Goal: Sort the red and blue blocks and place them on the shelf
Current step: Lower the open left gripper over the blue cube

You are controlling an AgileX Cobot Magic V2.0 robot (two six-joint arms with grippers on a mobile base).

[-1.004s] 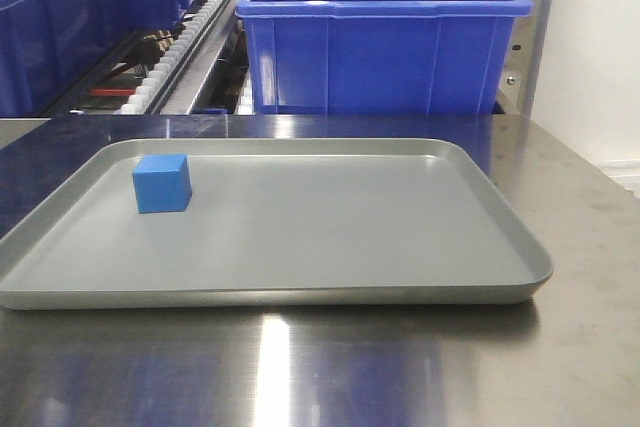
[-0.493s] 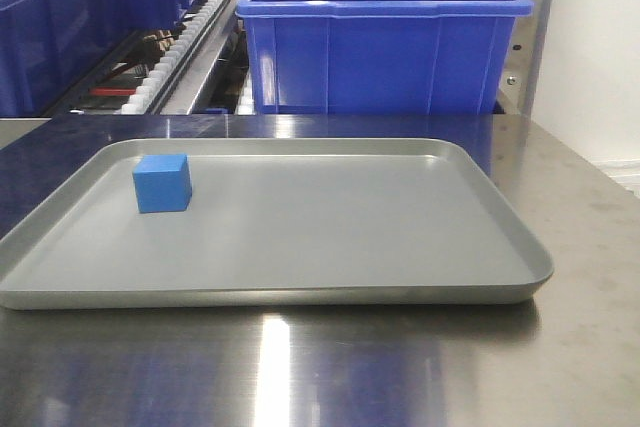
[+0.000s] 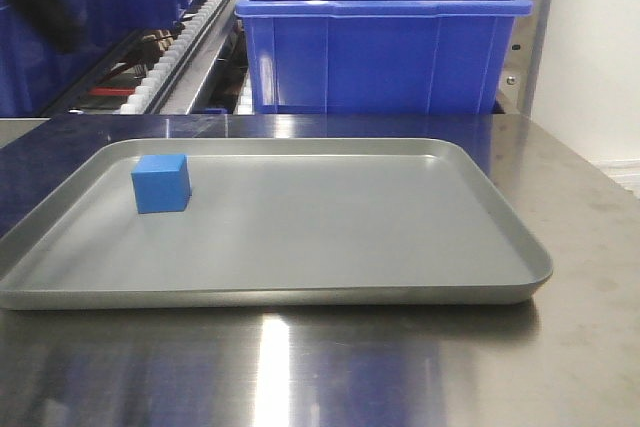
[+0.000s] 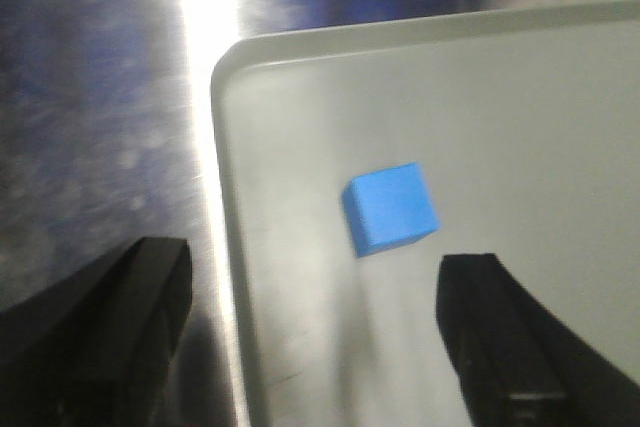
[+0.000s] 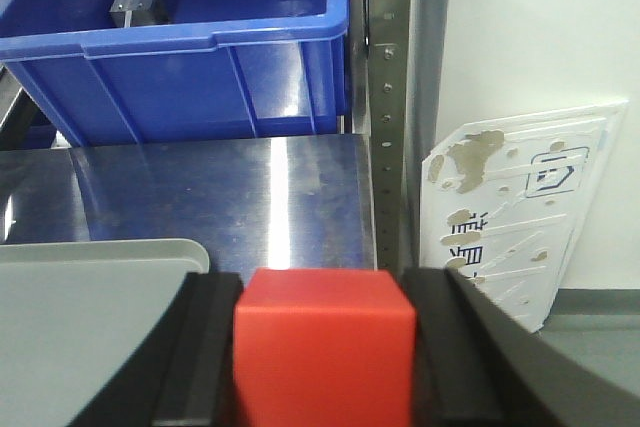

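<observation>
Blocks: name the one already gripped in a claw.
The red block, clamped in the right claw. The blue block lies free on the grey tray, untouched by the open left claw.

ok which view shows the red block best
The right wrist view: the red block fills the lower centre, clamped in the right tool. The front and left wrist views show none of it, only the blue block on the tray.
</observation>
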